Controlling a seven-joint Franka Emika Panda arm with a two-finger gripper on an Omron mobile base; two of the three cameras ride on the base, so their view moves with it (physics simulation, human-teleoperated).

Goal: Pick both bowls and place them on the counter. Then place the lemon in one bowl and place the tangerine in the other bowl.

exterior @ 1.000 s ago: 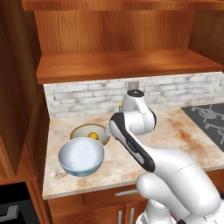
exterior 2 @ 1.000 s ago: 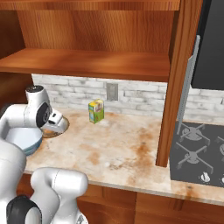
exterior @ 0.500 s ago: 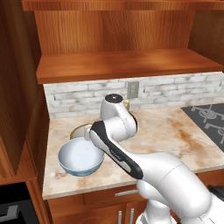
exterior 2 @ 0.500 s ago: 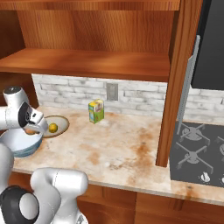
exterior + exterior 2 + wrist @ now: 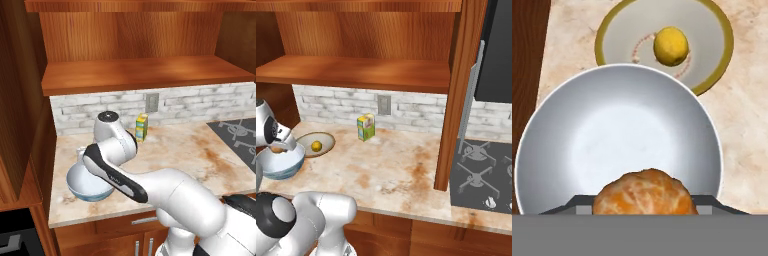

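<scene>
Deep white bowl with blue-patterned outside [image 5: 278, 164]: on the beige marbled stone worktop [image 5: 391, 170], at its left end. End effector [image 5: 278, 149]: above this bowl, pinching the small dull-orange tangerine [image 5: 643, 192] over the white interior. Shallow wide tan-rimmed bowl [image 5: 325, 137]: just beside the deep bowl, holding the round bright-yellow lemon [image 5: 316, 146]. Upright yellow-green carton [image 5: 366, 127]: further right, near the grey brick backsplash [image 5: 416, 114].
</scene>
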